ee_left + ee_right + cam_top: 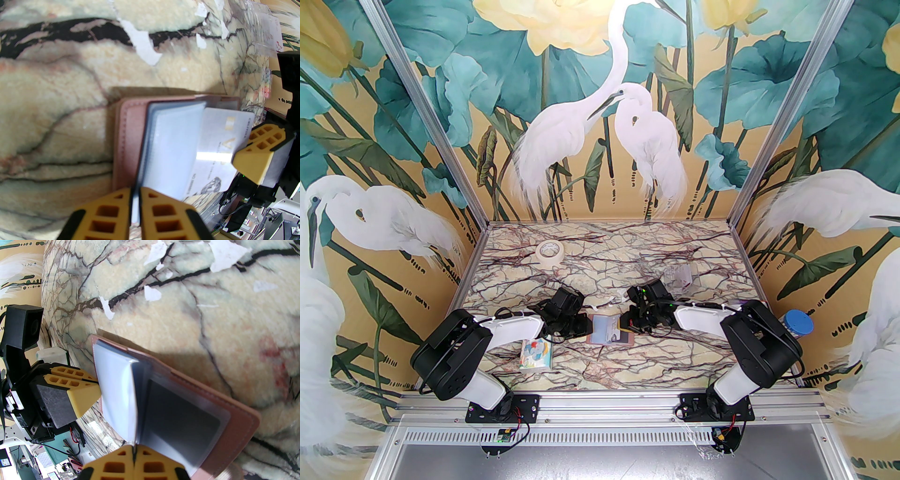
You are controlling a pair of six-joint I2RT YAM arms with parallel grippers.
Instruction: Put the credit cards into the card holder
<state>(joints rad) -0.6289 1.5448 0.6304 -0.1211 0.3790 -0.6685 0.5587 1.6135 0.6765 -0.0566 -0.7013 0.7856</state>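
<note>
Left gripper [135, 195] is pinched closed on the near edge of a clear pocket leaf [173, 145] of the open card holder [127, 140], lifting that leaf off the pink cover; right gripper [134, 452] is clamped closed on the long edge of the grey-white card [222, 140]; the two claws face each other with the holder between them, both close, the right one the nearer to the card since it has it in hand; key relation: the card's long axis runs across the line from the right claw's tips straight ahead toward the left claw, and the lifted leaf sits just beyond its leading edge; that edge looks tucked at or just under the leaf, though I cannot tell if it is inside the sleeve or merely behind it; the card appears slightly skewed to the leaf's edge, so the push likely needs squaring up first; a dark card [182, 420] lies in the sleeve on the page just right of the right claw; judged step: right claw slides the card forward long edge first while the left claw holds the leaf up.
</note>
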